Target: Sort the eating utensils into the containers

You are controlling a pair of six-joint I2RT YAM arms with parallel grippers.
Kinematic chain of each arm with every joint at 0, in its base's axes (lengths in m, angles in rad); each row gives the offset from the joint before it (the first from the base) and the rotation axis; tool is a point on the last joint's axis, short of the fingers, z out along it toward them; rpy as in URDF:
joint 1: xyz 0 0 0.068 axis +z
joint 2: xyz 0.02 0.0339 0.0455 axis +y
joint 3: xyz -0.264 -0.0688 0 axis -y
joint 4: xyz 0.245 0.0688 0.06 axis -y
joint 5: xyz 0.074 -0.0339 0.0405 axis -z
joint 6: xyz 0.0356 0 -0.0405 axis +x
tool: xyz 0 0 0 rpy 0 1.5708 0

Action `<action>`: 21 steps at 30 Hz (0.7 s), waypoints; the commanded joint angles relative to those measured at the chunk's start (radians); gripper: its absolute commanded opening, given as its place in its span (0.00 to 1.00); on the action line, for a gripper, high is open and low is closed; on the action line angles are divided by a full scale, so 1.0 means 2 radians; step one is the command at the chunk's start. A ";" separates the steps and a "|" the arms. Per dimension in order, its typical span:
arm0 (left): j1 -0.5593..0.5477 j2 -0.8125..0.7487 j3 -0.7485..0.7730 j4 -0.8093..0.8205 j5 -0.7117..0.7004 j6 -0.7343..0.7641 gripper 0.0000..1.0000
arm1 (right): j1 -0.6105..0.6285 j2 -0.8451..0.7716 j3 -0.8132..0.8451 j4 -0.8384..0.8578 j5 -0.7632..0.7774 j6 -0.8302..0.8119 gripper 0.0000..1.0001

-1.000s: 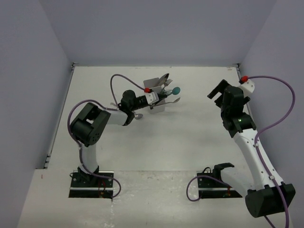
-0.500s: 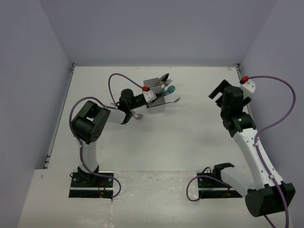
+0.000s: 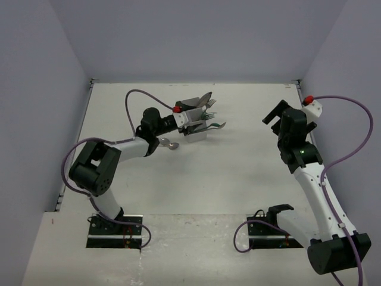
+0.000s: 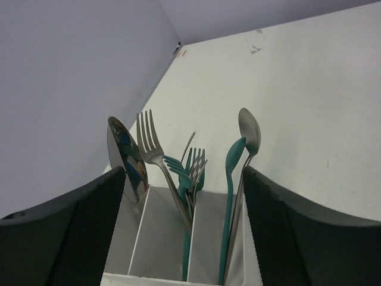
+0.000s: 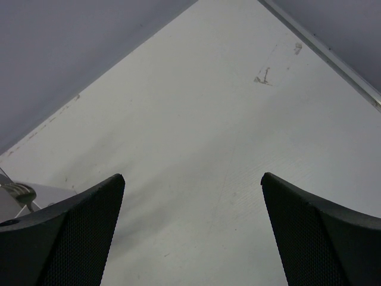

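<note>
The white container (image 3: 196,134) stands at the back middle of the table, with thin walls splitting it into compartments (image 4: 161,238). Utensils stand in it: a wide silver spoon (image 4: 124,158) on the left, a silver fork (image 4: 149,140) and teal fork (image 4: 177,168) in the middle, a teal spoon (image 4: 233,156) and silver spoon (image 4: 250,128) on the right. My left gripper (image 4: 184,173) is open at the container's near side (image 3: 191,123), holding nothing. Two more silver spoons lie on the table beside that arm. My right gripper (image 3: 275,117) hangs open and empty over bare table (image 5: 193,179).
Grey walls close the table at the back and both sides. A purple cable (image 3: 134,98) loops above the left arm. In the right wrist view a silver utensil tip (image 5: 18,192) shows at the left edge.
My left gripper carried the teal spoon into the container, then opened and let it go. The left arm has drawn back to the left. The right arm has not moved.
</note>
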 commanded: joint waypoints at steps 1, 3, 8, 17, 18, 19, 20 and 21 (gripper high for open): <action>0.000 -0.059 -0.002 -0.062 -0.003 0.044 0.85 | -0.001 -0.011 0.019 -0.003 0.006 0.002 0.99; 0.006 -0.102 0.003 -0.114 -0.010 0.075 1.00 | -0.001 -0.017 0.015 -0.003 0.000 0.003 0.99; 0.091 -0.121 0.046 -0.317 0.059 0.180 1.00 | -0.001 -0.025 0.009 -0.003 0.003 0.007 0.99; 0.206 0.039 0.272 -0.791 0.108 0.521 1.00 | -0.001 0.010 0.063 -0.034 0.000 -0.010 0.99; 0.210 0.064 0.301 -0.821 0.087 0.547 1.00 | -0.001 0.019 0.075 -0.046 0.002 -0.007 0.99; 0.210 0.081 0.308 -0.865 0.073 0.600 1.00 | -0.001 0.022 0.078 -0.051 0.001 -0.007 0.99; 0.210 0.083 0.299 -0.867 0.058 0.620 1.00 | -0.001 0.025 0.084 -0.055 0.001 -0.006 0.99; 0.211 0.084 0.290 -0.862 0.037 0.633 1.00 | -0.001 0.028 0.087 -0.063 -0.001 0.000 0.99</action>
